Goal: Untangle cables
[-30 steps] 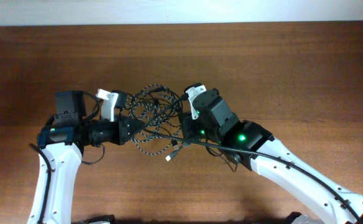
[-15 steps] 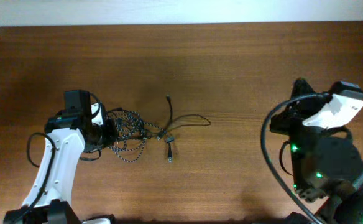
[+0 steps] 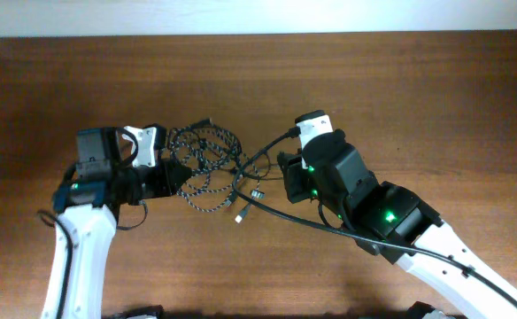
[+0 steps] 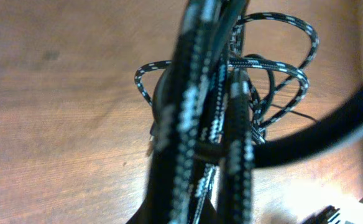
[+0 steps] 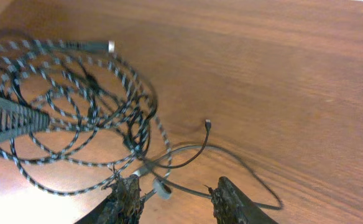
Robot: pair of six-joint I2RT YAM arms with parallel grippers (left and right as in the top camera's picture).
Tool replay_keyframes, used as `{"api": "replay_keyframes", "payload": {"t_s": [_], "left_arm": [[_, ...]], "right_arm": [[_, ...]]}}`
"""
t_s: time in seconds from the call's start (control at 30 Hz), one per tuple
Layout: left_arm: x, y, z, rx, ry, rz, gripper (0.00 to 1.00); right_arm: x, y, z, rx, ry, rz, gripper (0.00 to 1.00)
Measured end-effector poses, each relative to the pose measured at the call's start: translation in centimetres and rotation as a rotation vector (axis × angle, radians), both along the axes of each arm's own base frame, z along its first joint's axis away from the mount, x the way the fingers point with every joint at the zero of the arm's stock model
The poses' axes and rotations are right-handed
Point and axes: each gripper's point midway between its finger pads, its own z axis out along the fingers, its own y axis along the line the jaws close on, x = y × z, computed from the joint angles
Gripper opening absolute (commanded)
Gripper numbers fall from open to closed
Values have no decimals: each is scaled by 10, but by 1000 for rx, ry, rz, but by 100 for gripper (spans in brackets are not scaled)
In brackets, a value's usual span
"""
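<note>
The braided black-and-white cable (image 3: 207, 151) hangs in a loose tangle of loops from my left gripper, above the wooden table, left of centre. My left gripper (image 3: 168, 177) is at the tangle's left side. In the left wrist view its strands (image 4: 194, 106) run straight out of the shut left gripper (image 4: 200, 211). The thin plain black cable (image 5: 205, 138) curls out of the tangle's right side, its small plug lifted. My right gripper (image 5: 176, 200) is open just right of the tangle (image 3: 285, 177). A silver-tipped plug (image 5: 163, 190) and a thin cable strand lie beyond its fingers (image 5: 127, 199), ungripped.
The right arm's own thick black cable (image 3: 312, 223) sweeps over the table from the tangle toward the lower right. Another plug end (image 5: 109, 45) sticks out at the tangle's far side. Bare wooden table (image 3: 400, 89) extends behind and right; a pale wall edge runs along the top.
A second ago the right gripper was shut at the tangle. Half a second ago that arm was far to the right. Now it is back beside the tangle with its fingers apart.
</note>
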Motion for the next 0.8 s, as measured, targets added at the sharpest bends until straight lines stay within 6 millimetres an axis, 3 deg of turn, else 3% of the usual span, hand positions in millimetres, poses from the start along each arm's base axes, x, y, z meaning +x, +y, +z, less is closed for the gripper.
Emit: {"api": "replay_keyframes", "payload": {"t_s": [0.1, 0.13, 0.2, 0.33, 0.43, 0.53, 0.57, 0.7, 0.8], "left_arm": [[-15, -12, 54, 7, -230, -80, 0], [-19, -15, 64, 11, -279, -107, 0], [-26, -23, 78, 1, -353, -171, 0], [-29, -27, 81, 3, -395, -225, 0], [-30, -29, 83, -1, -408, -242, 0], [-31, -32, 84, -11, -419, -257, 0], [-31, -32, 84, -11, -418, -258, 0], [-31, -32, 85, -13, -421, -262, 0], [-32, -32, 85, -15, -422, -263, 0]], "right_arm": [[-19, 26, -1, 57, 48, 178, 35], [-26, 39, -3, 71, 60, 274, 28], [-29, 51, -14, 68, 81, 347, 29], [-22, 64, -1, 112, 14, 383, 28], [-17, 64, 4, 150, 22, 337, 20], [-6, 56, 2, 237, 109, 141, 21], [-4, 54, 2, 251, 124, 107, 26], [-2, 31, -18, 209, 196, -56, 25], [3, 24, -19, 218, 200, -131, 26]]}}
